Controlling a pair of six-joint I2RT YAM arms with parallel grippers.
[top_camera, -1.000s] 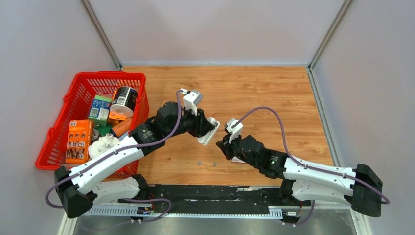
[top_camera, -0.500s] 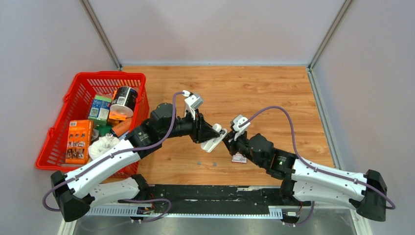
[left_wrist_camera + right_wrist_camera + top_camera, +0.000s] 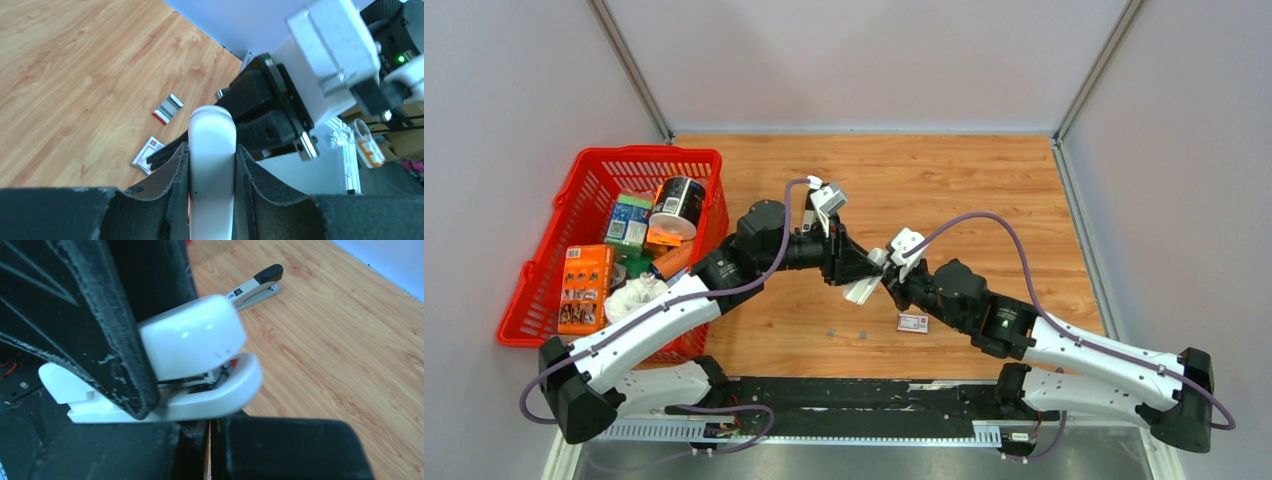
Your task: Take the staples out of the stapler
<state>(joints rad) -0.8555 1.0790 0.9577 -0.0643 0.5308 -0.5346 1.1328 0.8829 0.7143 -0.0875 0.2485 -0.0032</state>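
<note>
My left gripper [image 3: 860, 279] is shut on the white stapler [image 3: 862, 290] and holds it in the air above the table's middle. In the left wrist view the stapler [image 3: 212, 145] stands upright, squeezed between both pads. My right gripper [image 3: 888, 284] is shut, with nothing in it, and its tip is at the stapler's free end. In the right wrist view the stapler's rounded mouth [image 3: 200, 347] gapes slightly just above my shut fingers [image 3: 280, 445]. A grey-metal, black-tipped stapler [image 3: 256, 286] lies apart on the wood. I cannot make out the staples.
A small red-and-white flat box [image 3: 913, 321] lies on the wood under the right arm, and a grey-and-red strip [image 3: 168, 108] lies close to it. A red basket [image 3: 544, 262] full of packets stands at the left. Grey walls close the back and sides.
The left arm has carried the stapler right and slightly up. The right gripper has risen higher to meet the stapler's end, uncovering the red-and-white box.
</note>
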